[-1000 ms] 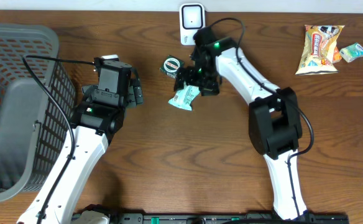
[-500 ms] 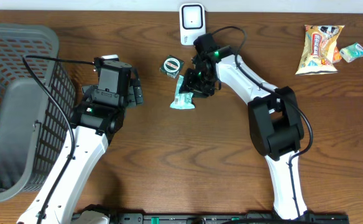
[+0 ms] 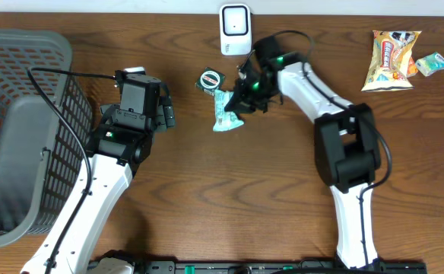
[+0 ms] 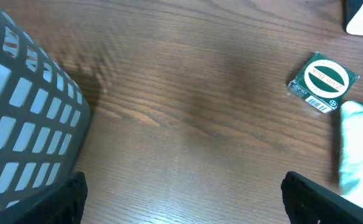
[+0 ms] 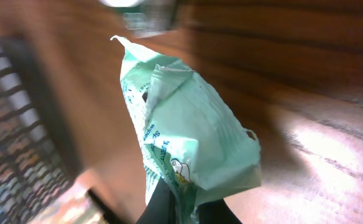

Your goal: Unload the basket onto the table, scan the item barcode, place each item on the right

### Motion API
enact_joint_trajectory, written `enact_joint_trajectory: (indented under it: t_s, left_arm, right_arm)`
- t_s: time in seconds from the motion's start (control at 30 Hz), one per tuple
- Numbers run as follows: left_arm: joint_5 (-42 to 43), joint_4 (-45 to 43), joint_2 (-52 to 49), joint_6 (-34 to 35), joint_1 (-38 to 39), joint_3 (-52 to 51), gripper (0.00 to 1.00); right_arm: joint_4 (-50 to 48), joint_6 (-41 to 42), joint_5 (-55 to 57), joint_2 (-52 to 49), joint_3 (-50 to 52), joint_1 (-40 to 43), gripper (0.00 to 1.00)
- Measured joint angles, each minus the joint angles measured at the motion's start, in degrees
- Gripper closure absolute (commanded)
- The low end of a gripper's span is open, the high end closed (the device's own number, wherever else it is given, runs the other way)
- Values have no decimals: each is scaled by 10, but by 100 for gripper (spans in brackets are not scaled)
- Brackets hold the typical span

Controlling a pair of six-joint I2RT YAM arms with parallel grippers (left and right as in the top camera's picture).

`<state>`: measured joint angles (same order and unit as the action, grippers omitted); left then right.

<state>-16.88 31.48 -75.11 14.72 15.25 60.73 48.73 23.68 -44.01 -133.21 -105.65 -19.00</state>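
Observation:
The item, a mint-green packet (image 3: pixel 223 114), is pinched at one edge by my right gripper (image 3: pixel 245 97), which is shut on it. In the right wrist view the packet (image 5: pixel 191 127) hangs out from the closed fingertips, with the right gripper (image 5: pixel 188 210) at the bottom edge. The white scanner (image 3: pixel 235 27) stands at the table's back edge, just up and left of that gripper. My left gripper (image 3: pixel 165 113) stays open to the left of the packet, and the left gripper (image 4: pixel 184 199) has only bare wood between its jaws. The packet (image 4: pixel 357 149) shows at that view's right edge.
A small dark-green box with a round label (image 3: pixel 209 80) lies beside the packet and is also seen as the green box (image 4: pixel 323 82). The grey mesh basket (image 3: pixel 17 129) fills the left side. Two snack packs (image 3: pixel 390 58) (image 3: pixel 432 64) lie at the back right.
My right gripper went from open to shut on the green packet and shifted slightly right and back; the packet turned more upright. The left arm stayed still.

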Motion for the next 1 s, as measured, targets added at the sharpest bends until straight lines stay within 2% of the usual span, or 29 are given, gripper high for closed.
enact_joint_trajectory:
  t_s: [0.2, 0.5, 0.7, 1.0]
  left_arm:
    - [0, 0, 0, 0, 0, 0, 3]
    - [0, 0, 0, 0, 0, 0, 2]
    - [0, 0, 0, 0, 0, 0, 2]
    - [0, 0, 0, 0, 0, 0, 2]
  right_arm:
    - [-6, -61, -89, 94, 1, 36, 99]
    - [-85, -80, -123, 242, 0, 39, 99]
    - [-88, -56, -75, 286, 0, 33, 99]
    - [-61, -38, -53, 292, 0, 27, 99]
